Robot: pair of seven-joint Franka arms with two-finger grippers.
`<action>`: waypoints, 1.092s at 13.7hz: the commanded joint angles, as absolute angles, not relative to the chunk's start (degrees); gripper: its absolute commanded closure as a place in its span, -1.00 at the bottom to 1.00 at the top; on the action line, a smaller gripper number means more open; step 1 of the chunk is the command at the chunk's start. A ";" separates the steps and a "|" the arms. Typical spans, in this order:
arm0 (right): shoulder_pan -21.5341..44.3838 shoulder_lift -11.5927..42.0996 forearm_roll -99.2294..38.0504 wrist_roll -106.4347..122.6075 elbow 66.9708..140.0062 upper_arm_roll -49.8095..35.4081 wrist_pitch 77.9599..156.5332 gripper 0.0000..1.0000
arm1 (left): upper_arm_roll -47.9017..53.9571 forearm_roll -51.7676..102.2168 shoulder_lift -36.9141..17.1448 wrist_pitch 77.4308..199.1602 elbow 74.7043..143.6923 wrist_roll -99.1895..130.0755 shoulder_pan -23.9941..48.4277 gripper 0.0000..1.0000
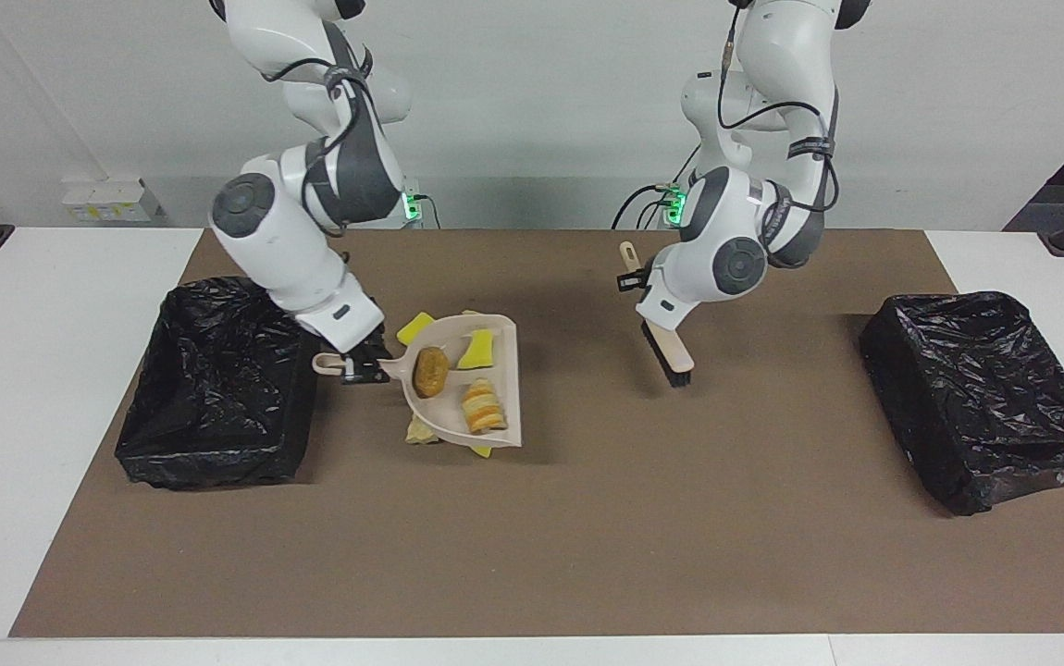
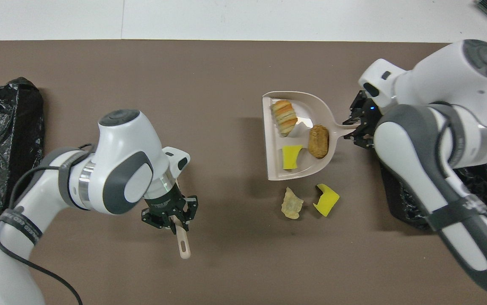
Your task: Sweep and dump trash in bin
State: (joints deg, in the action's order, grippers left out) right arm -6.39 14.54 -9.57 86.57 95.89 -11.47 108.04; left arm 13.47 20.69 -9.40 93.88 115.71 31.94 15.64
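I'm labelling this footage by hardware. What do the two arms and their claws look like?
Both arms are glossy white with rounded dark grey joint caps and grey elbow sections. Each has a black cable along it, strapped by a black band with white lettering, and green lights near the base. The left claw and right claw are black, skeletal linkage frames.

My two arms are white and round, with grey joints and dark round caps. Black cables run along them. Green lights glow low down. Their grippers are black.
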 commanded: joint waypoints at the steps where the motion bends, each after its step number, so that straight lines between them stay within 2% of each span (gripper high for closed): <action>1: -14.30 13.89 -12.83 92.36 94.49 -12.31 105.04 1.00 | 12.83 24.24 -1.15 100.01 126.98 32.52 21.08 1.00; 6: -28.27 10.03 -11.78 106.13 94.39 -11.78 99.94 1.00 | 12.83 29.18 -1.14 100.55 130.16 31.03 24.26 1.00; 11: -37.25 6.59 -7.05 112.14 98.17 -10.37 100.54 1.00 | 12.74 29.53 -1.41 103.01 133.07 24.45 24.35 1.00; 12: -37.79 6.68 -3.64 112.50 98.26 -10.37 103.16 1.00 | 12.66 29.53 -1.67 102.22 132.63 23.65 24.08 0.50; 13: -37.71 6.77 0.22 112.50 98.44 -10.37 105.01 1.00 | 12.40 29.44 -1.76 101.61 131.84 23.73 23.73 -0.62; 14: -37.62 6.77 2.79 112.06 98.79 -10.55 106.07 1.00 | 12.04 29.36 -1.58 99.86 130.53 23.56 22.34 -1.00; 15: -37.10 6.94 4.38 111.45 98.88 -10.63 106.69 1.00 | 12.13 28.83 -1.76 97.84 128.52 23.47 19.28 -1.00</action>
